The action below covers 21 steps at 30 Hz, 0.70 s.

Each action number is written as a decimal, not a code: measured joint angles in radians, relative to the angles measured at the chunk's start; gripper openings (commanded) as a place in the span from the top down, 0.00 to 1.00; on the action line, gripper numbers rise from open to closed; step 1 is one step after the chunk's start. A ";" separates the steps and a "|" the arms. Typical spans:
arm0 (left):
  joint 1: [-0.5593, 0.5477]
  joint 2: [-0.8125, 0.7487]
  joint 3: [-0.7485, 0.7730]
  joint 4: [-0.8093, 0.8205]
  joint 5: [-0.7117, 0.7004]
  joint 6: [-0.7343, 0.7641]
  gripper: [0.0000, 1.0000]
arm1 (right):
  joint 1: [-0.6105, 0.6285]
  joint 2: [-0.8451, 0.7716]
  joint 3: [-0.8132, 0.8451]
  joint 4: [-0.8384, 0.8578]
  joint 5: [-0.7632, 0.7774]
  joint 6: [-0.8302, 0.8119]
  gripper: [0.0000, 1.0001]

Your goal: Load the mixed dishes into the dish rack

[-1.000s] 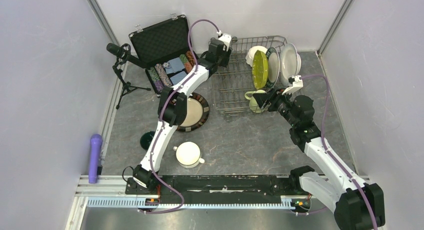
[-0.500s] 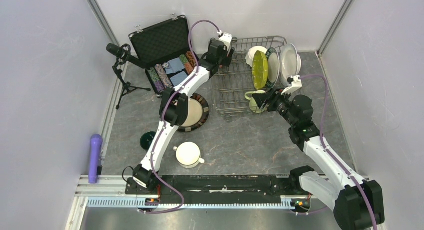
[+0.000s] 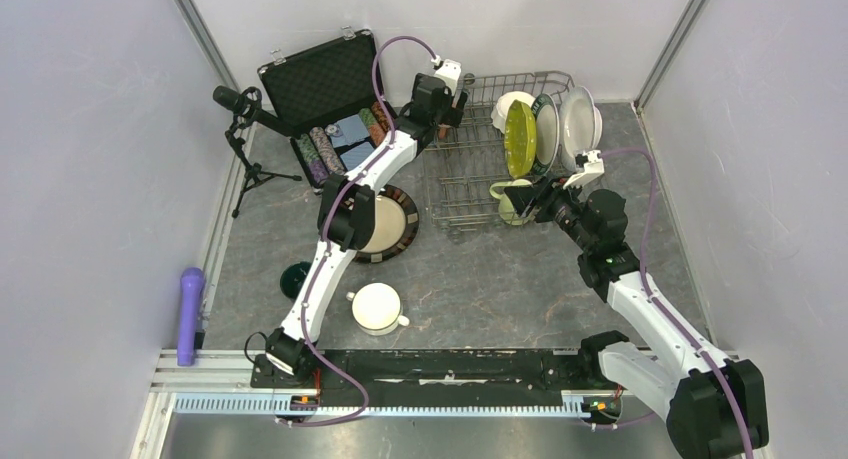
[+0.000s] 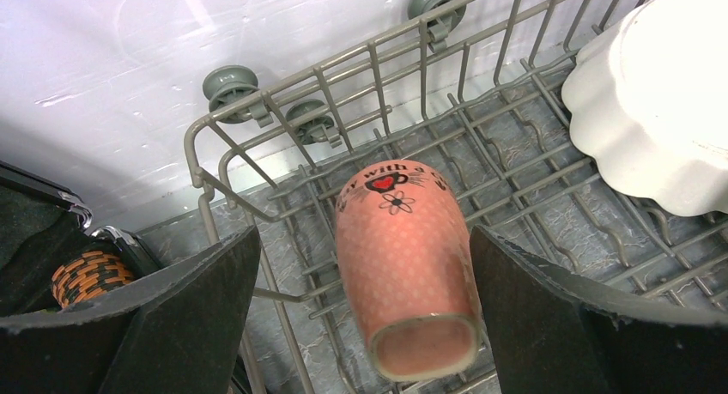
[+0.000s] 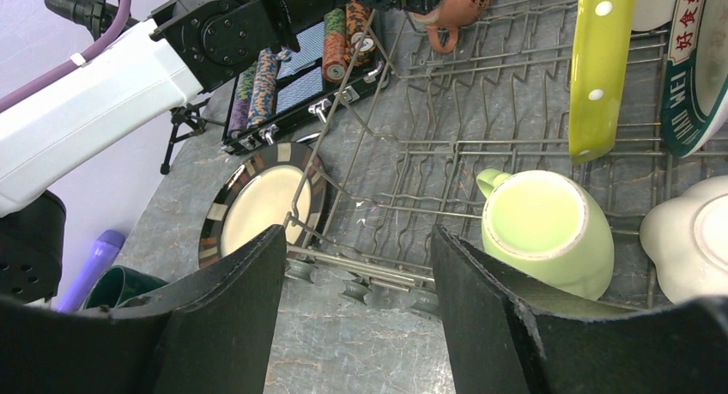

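Left gripper (image 4: pixel 362 244) wide open, pads clear on either side of the salmon-pink mug (image 4: pixel 400 257), which lies on its side between them in the dish rack (image 4: pixel 403 76) corner; I judge a straight lift-off best, no sideways swing, lest a pad roll it.

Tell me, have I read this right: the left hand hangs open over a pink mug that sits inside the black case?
Not quite. The left hand does hang open over the pink mug, but the mug sits in the wire dish rack, near its corner, not inside the black case. The left wrist view shows the rack's wires under the mug.
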 measured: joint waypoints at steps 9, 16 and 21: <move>0.000 0.000 -0.002 0.000 0.007 0.000 0.05 | -0.005 0.018 0.002 -0.004 -0.025 0.000 0.32; 0.004 0.000 -0.002 0.011 0.007 0.000 0.07 | -0.004 0.180 0.114 -0.074 -0.051 -0.019 0.40; 0.009 0.000 -0.002 0.043 0.006 0.000 0.09 | 0.023 0.305 0.213 -0.072 -0.051 -0.024 0.43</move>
